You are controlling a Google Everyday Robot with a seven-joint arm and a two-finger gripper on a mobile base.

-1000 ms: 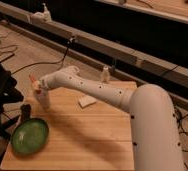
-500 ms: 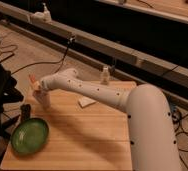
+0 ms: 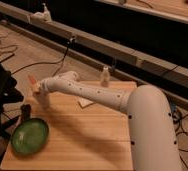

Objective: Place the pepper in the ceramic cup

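My gripper [image 3: 37,88] is at the table's far left, at the end of the white arm that reaches across from the right. It is letting go of the small red-orange pepper [image 3: 32,80], which sticks up and to the left out of the fingers. The plain white ceramic cup [image 3: 44,101] stands on the table directly below the gripper, partly hidden by it. The pepper is above the cup's rim, slightly to its left.
A green pan with a dark handle lies at the front left. A flat white block [image 3: 85,102] lies mid-table and a slim white bottle [image 3: 105,76] stands at the back edge. The wooden table [image 3: 87,145] ends just left of the cup; cables lie on the floor.
The gripper with the pepper has stayed in place above the cup. The cup and the other things have not moved.
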